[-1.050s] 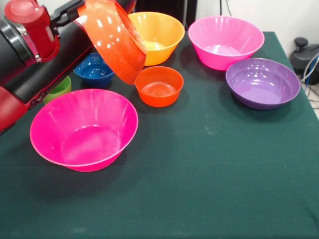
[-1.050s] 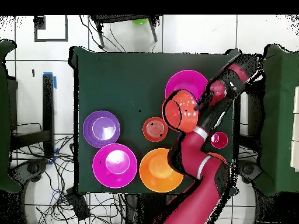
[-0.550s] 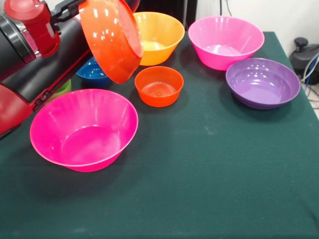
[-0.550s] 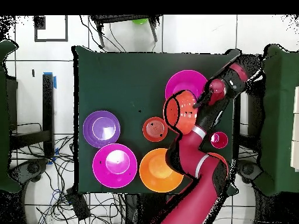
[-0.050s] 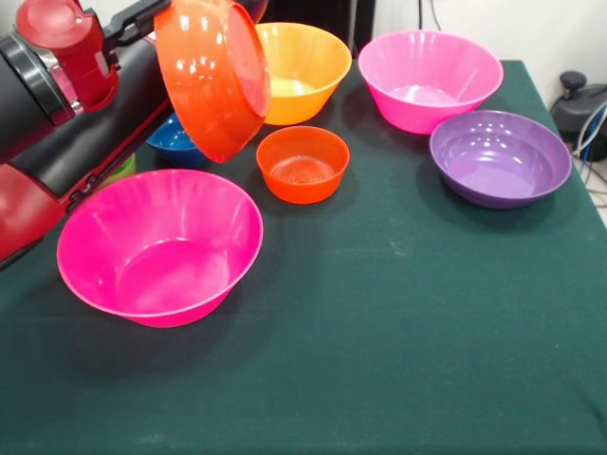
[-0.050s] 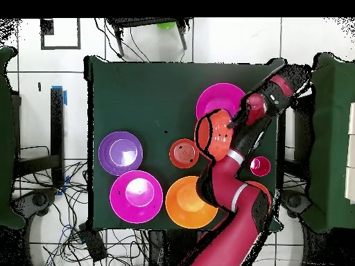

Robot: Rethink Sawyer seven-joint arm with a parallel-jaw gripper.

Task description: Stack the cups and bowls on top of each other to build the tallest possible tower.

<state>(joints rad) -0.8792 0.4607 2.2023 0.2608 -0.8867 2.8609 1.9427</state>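
Note:
My gripper is shut on the rim of a red-orange bowl, holding it in the air tipped steeply on its side. Below and in front of it a large magenta bowl stands empty. From above, the held bowl overlaps the edge of that magenta bowl, with the gripper at its rim. A small orange-red bowl, a light orange bowl, a second magenta bowl and a purple bowl stand apart. The blue bowl and green cup are mostly hidden. The red-pink cup stands beside the arm.
My arm lies low across the table's left side in the front view, over the blue bowl and green cup. Another red-orange bowl peeks out beside the arm in the overhead view. Cables lie off the table's right edge.
The held red-orange bowl has tipped more steeply, shifting a little further over the near magenta bowl. The other bowls have not moved.

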